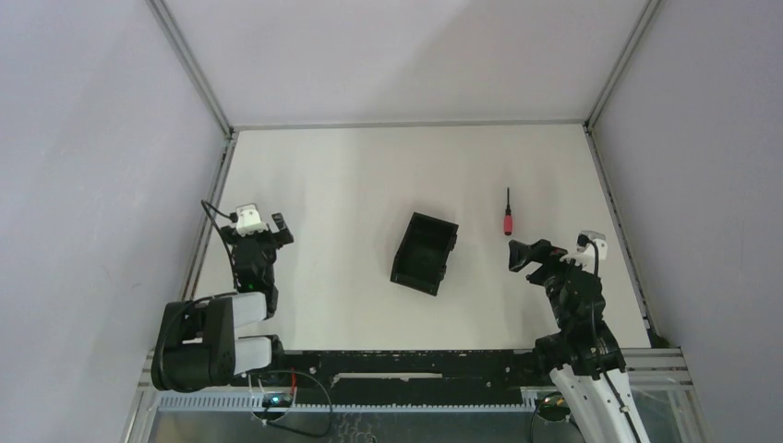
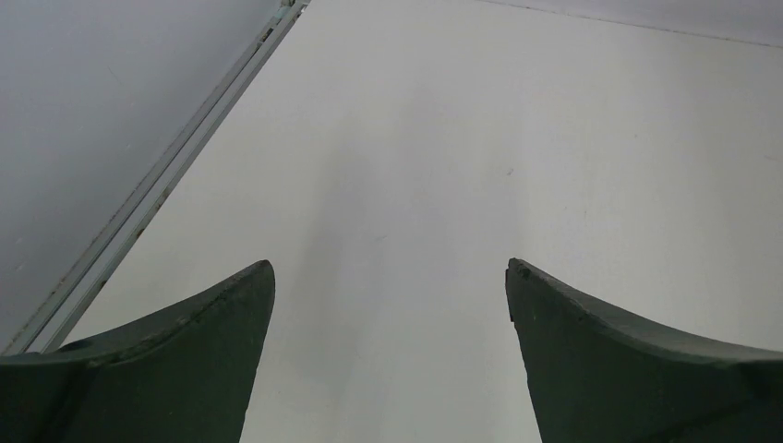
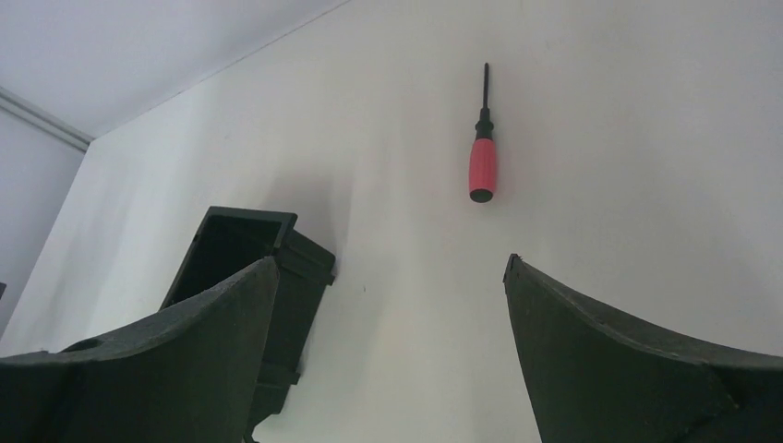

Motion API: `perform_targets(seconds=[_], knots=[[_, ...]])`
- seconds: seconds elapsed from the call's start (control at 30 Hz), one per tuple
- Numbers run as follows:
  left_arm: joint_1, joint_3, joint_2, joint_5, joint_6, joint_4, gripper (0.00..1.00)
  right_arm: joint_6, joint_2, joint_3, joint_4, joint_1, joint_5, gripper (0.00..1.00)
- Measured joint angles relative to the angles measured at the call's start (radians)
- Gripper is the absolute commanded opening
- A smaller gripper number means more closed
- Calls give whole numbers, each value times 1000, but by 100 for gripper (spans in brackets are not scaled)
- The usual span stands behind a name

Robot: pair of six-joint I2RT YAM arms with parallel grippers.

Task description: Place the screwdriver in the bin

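Screwdriver (image 1: 507, 222): small, probably light and stiff, with a smooth red plastic handle and thin black shaft; lay flat on the matte white counter (image 1: 351, 175), right of the bin (image 1: 448, 257), handle end nearest the right fingers (image 3: 185, 360), which stood wide and empty; best taken across the handle, the shaft judged too thin and slippery. Bin: black rigid plastic, rectangular, open-topped, sloped walls, mid-counter. Left fingers (image 2: 175, 369): wide apart, holding nothing, over bare counter

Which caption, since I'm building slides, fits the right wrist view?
Open right gripper faces the screwdriver on the table, bin at left.
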Motion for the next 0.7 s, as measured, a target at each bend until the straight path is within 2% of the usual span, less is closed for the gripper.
perform_targets(seconds=[0.2,0.37,0.47,0.57,0.7], knots=[[0,0,0,0,0,0,100,5,-2,3,3,0,25,100],[0,0,0,0,0,0,100,-53,17,85,47,0,-32,100],[0,0,0,0,0,0,100,-98,97,204,96,0,-66,100],[0,0,0,0,0,0,100,-148,246,384,110,0,-84,100],[0,0,0,0,0,0,100,-198,614,809,-34,-6,-18,100]])
